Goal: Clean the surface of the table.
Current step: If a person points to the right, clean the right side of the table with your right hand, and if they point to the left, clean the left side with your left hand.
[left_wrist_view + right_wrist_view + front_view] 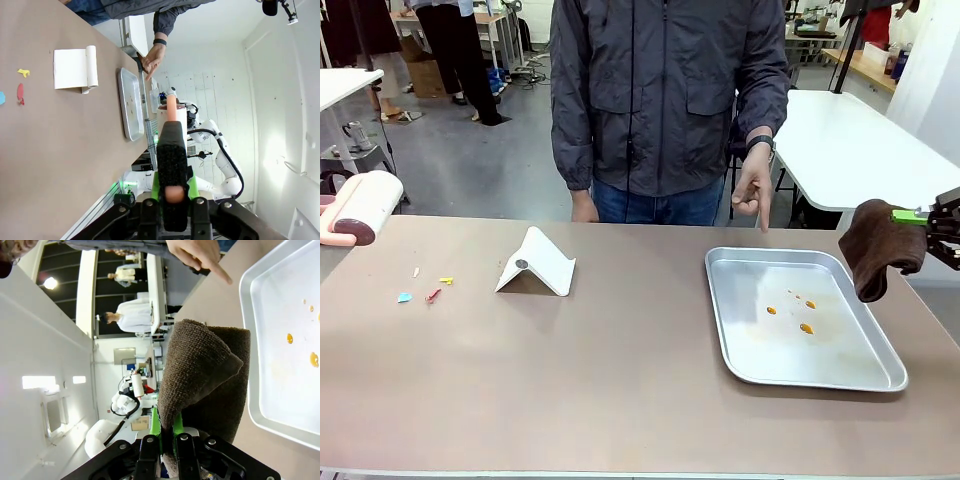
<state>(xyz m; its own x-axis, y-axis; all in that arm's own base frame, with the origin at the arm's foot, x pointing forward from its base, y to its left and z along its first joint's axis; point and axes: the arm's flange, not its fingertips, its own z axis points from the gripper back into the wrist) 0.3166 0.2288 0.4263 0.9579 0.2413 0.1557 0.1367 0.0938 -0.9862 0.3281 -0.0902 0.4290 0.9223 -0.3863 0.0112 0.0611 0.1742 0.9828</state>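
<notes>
Barely begun: left gripper [173, 192] clamps roller [365, 205], right gripper [167, 434] clamps cloth [880, 250], both at table [620, 370] edges; left scraps [425, 290], right tray [712, 264] spots [806, 327] uncleaned.

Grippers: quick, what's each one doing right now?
Left gripper: shut on the roller.
Right gripper: shut on the cloth.

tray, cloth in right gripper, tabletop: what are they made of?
The tray looks like metal, aluminium or steel: silvery satin sheen, soft reflections, rolled rim. The cloth hanging from the right gripper seems terry or microfibre: dark brown, fuzzy looped pile, limp folds. The table has a matte brownish-tan top, probably laminate: no glare, thin pale edge.
</notes>
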